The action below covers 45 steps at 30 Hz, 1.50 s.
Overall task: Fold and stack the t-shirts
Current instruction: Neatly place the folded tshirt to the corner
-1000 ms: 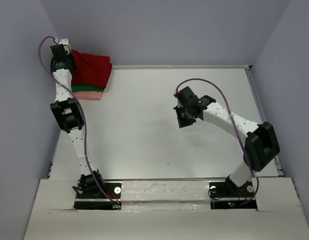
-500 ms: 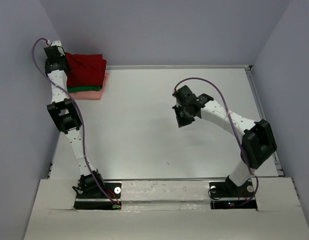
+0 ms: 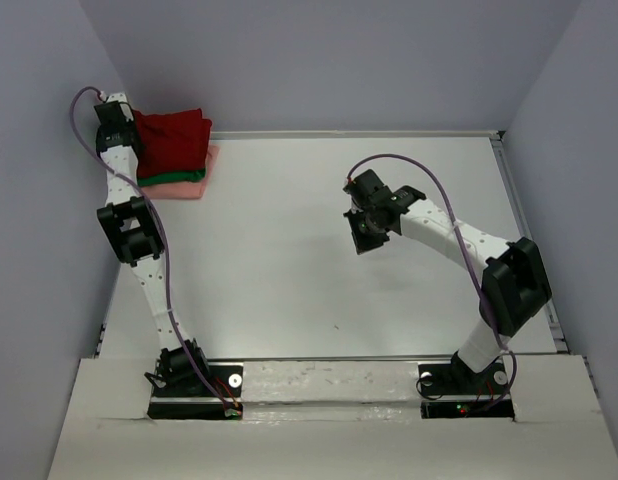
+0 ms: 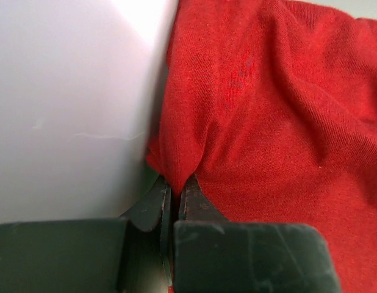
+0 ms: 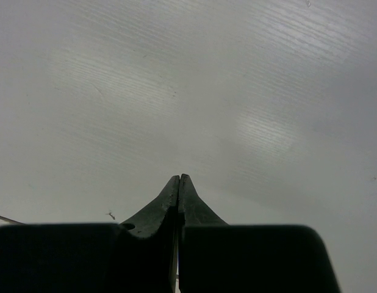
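Note:
Three folded t-shirts lie stacked in the table's far left corner: the dark red t-shirt on top, the green t-shirt as a thin edge beneath it, the salmon pink t-shirt at the bottom. My left gripper is at the stack's left edge against the wall, shut on a pinched fold of the dark red t-shirt. In the top view that left gripper is mostly hidden by its wrist. My right gripper hangs shut and empty above bare table, right of centre, seen from above as the right gripper.
The lilac side wall stands directly left of the stack, touching the left gripper's side. A raised rail runs along the table's right edge. The white table stretches between the two arms.
The left gripper has dragged the dark red t-shirt a little to the left, then lowered slightly. The right arm has shifted a little to the left.

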Each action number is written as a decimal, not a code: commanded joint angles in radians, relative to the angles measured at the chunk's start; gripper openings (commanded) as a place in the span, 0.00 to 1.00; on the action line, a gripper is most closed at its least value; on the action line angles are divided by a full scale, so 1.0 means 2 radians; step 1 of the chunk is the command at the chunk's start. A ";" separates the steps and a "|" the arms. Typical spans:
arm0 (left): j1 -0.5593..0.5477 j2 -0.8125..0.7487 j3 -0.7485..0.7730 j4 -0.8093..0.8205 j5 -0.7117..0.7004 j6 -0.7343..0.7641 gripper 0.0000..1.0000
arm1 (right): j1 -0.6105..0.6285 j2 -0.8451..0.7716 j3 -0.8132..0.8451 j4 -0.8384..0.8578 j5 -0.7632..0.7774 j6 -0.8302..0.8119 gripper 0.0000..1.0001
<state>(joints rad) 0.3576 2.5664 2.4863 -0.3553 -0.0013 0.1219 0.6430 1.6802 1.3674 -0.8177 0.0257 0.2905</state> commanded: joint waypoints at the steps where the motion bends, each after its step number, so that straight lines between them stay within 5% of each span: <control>1: 0.011 0.020 0.009 0.012 -0.025 0.007 0.00 | 0.004 0.009 0.025 -0.005 0.000 -0.008 0.00; 7: 0.001 0.012 0.004 0.020 -0.049 0.012 0.01 | 0.004 0.010 0.021 -0.006 0.002 -0.009 0.00; 9: 0.001 0.011 0.011 0.014 -0.064 0.016 0.09 | 0.004 0.009 0.020 -0.007 0.001 -0.009 0.00; 10: -0.001 0.008 0.018 0.011 -0.069 0.013 0.16 | 0.004 0.009 0.019 -0.006 -0.001 -0.009 0.00; 12: 0.000 -0.008 0.013 0.014 -0.067 0.002 0.54 | 0.004 0.012 0.023 -0.006 -0.003 -0.009 0.00; 15: -0.003 -0.033 0.000 0.027 -0.058 -0.003 0.79 | 0.004 0.016 0.027 -0.007 -0.007 -0.008 0.00; 16: -0.005 -0.048 -0.004 0.028 -0.058 -0.005 0.96 | 0.004 0.017 0.028 -0.007 -0.008 -0.007 0.00; 17: -0.008 -0.054 -0.003 0.026 -0.058 -0.005 0.99 | 0.004 0.017 0.025 -0.002 -0.009 -0.005 0.00; 33: -0.165 -0.217 -0.024 0.024 -0.135 0.029 0.99 | 0.004 -0.003 0.026 -0.006 -0.034 0.003 0.00; 41: -0.173 -0.169 0.019 -0.029 -0.081 -0.038 0.99 | 0.004 -0.031 0.033 -0.018 -0.018 0.008 0.00; 45: -0.175 -0.177 -0.027 -0.015 -0.040 -0.096 0.91 | 0.008 -0.045 0.020 -0.019 -0.009 0.012 0.00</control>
<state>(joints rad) -0.0006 2.2131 2.4893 -0.3668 -0.1600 0.0540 0.6453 1.6524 1.3811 -0.8391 -0.0254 0.3016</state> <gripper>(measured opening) 0.948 0.010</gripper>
